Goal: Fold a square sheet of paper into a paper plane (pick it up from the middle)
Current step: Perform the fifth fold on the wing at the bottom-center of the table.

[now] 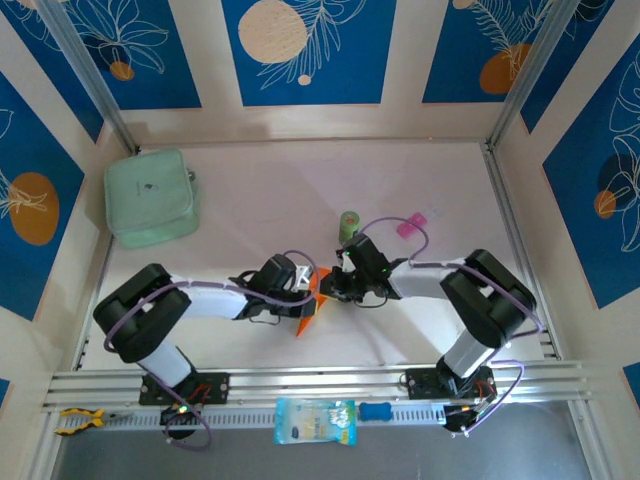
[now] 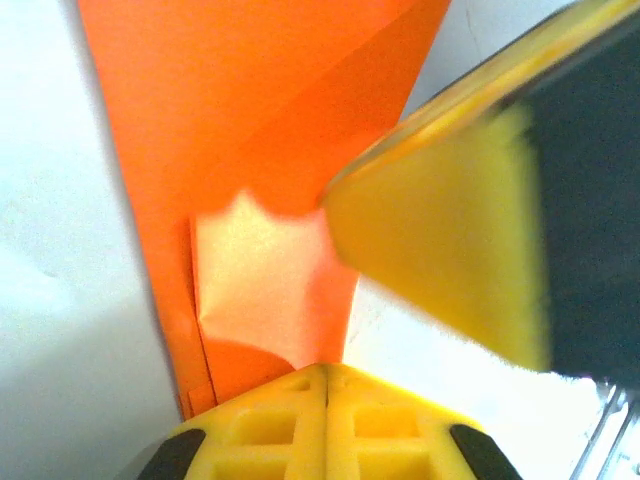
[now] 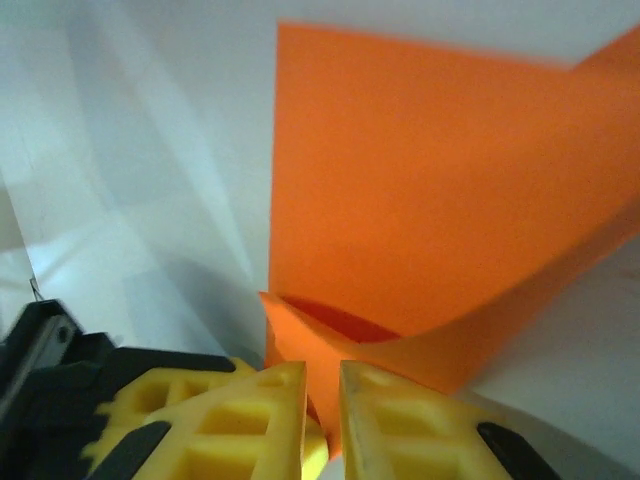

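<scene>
**At mid-table: two grippers at one orange sheet**

Along the near edge, an aluminium rail (image 1: 320,385) carried both arm bases. In front of it lay a pale blue plastic packet (image 1: 314,421), a blue-handled tool (image 1: 378,411) and yellow-handled pliers (image 1: 78,420).

Just beyond, at the table's middle, the left gripper (image 1: 306,296) had its yellow pads pressed flat together on the lower end of the thin, bright orange sheet of paper (image 1: 309,314), creased to an angular outline. The right gripper (image 1: 331,285) met it from the other side. In the right wrist view its fingers (image 3: 270,410) were parting at a curled edge of the sheet with only a slit between them. The two fingertips nearly touched, with little room between them.

Bare white table (image 1: 250,220) lay open ahead of the left arm. Right behind the right gripper stood a small green can (image 1: 348,224), and a small pink packet (image 1: 410,226) lay near it. A mint-green square fabric pouch (image 1: 150,197) sat well apart in the far left corner, by the frame post (image 1: 95,85).
</scene>
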Motion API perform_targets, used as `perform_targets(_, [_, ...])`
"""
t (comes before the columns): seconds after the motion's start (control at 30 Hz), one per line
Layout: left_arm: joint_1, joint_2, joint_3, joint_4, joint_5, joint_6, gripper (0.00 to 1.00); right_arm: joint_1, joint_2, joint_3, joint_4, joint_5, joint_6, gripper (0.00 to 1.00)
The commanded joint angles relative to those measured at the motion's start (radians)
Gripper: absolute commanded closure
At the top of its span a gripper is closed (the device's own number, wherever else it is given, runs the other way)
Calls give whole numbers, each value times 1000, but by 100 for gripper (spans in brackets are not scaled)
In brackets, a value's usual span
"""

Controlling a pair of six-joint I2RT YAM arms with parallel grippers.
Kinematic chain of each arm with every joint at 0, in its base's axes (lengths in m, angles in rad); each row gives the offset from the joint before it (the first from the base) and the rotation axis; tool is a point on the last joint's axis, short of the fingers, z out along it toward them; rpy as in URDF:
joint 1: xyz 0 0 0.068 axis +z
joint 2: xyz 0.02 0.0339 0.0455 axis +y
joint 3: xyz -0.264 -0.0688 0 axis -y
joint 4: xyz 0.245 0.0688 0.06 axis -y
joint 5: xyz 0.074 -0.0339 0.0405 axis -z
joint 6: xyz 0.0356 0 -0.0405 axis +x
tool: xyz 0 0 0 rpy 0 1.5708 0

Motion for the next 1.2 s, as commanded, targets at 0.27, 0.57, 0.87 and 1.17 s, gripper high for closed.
perform_targets(0.27, [5, 52, -57, -85, 131, 68, 100, 11, -185, -98, -11, 9, -77, 84])
perform_targets(0.57, [4, 65, -52, -87, 120, 63, 100, 88, -54, -58, 47, 14, -87, 86])
perform_targets(0.87, [5, 64, -55, -100, 109, 60, 100, -3, 4, -96, 50, 73, -77, 87])
perform_targets(1.17, [4, 82, -58, -87, 118, 51, 100, -124, 12, -118, 65, 84, -59, 87])
